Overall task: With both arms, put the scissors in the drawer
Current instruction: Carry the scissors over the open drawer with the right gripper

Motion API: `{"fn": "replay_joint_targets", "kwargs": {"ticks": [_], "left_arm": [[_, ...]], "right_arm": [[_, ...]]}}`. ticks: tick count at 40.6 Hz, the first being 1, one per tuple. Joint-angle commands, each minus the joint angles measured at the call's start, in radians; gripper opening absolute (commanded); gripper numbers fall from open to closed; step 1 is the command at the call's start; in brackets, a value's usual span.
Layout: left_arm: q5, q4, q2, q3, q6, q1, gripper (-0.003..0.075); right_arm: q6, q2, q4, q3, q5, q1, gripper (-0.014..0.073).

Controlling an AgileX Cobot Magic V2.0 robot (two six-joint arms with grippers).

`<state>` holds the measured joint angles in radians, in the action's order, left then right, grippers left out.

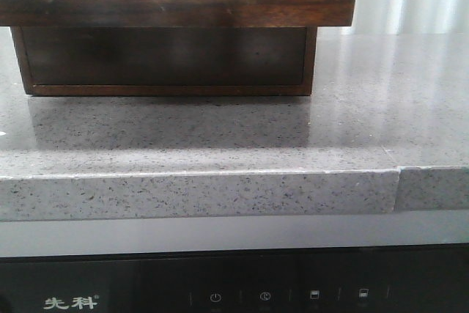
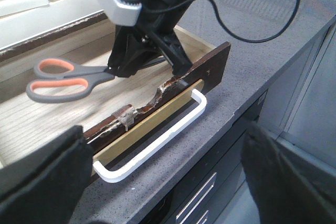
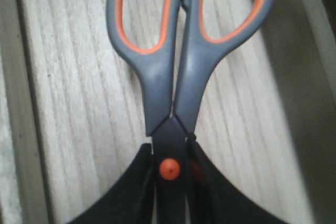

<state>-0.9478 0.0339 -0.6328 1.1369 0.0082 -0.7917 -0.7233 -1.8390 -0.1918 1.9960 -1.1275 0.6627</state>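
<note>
Right pincer [image 2: 123, 66], black and two-fingered, reaches down into the open dark-brown wooden drawer [image 2: 210, 69] and is clamped on the small scissors with grey plastic handles and orange inner finger loops [image 2: 63, 80]. In the right wrist view its black fingers [image 3: 220, 198] press against both sides of the scissors [image 3: 173, 77] just at the orange pivot screw [image 3: 169, 168], so the blades are hidden between them. The scissors are closed, and their handles stretch out over the drawer's pale wood-grain floor [image 3: 79, 103]; whether they touch that floor or hang just above it cannot be told.

In the left wrist view the drawer's front board shows a chipped, splintered top edge [image 2: 152, 100] and carries a white bar handle [image 2: 157, 142] on its outer face. The drawer front juts over the grey speckled stone counter [image 2: 252, 77]. A black cable [image 2: 247, 38] from the right arm loops over that counter.

Left pincer [image 2: 168, 192] hovers near the white handle without touching it, its two black fingers [image 2: 42, 182] set wide apart with nothing between them.

The front view shows the dark wooden cabinet frame [image 1: 168, 56] standing on the counter [image 1: 220, 137], with neither arm in sight.
</note>
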Motion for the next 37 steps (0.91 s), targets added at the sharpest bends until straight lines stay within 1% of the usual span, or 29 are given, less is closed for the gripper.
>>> {"fn": "replay_joint_targets", "kwargs": {"ticks": [1, 5, 9, 12, 14, 26, 32, 37], "left_arm": [[0.081, -0.007, -0.010, 0.030, -0.008, -0.007, 0.0564], [0.081, -0.007, -0.010, 0.030, -0.008, -0.007, 0.0564], [0.081, -0.007, -0.010, 0.030, -0.008, -0.007, 0.0564], [0.081, -0.007, -0.010, 0.030, -0.008, -0.007, 0.0564], [0.081, -0.007, -0.010, 0.030, -0.008, -0.007, 0.0564], [0.081, -0.007, -0.010, 0.030, -0.008, -0.007, 0.0564], [0.081, -0.007, -0.010, 0.030, -0.008, -0.007, 0.0564], [0.081, -0.007, -0.010, 0.030, -0.008, -0.007, 0.0564]], "right_arm": [[-0.018, 0.033, 0.002, 0.028, 0.055, 0.000, 0.0100], [-0.018, 0.023, 0.012, 0.028, 0.044, -0.001, 0.0153], [-0.018, 0.023, 0.019, 0.028, 0.036, -0.001, 0.0272], [-0.018, 0.023, 0.023, 0.028, 0.036, -0.001, 0.0337], [-0.018, 0.023, 0.025, 0.028, 0.037, -0.001, 0.0360], [0.012, 0.085, 0.035, 0.029, 0.040, -0.001, 0.0364], [0.058, 0.152, 0.046, 0.029, 0.041, -0.001, 0.0364], [0.138, 0.217, 0.049, 0.029, 0.023, -0.001, 0.0364]]}}
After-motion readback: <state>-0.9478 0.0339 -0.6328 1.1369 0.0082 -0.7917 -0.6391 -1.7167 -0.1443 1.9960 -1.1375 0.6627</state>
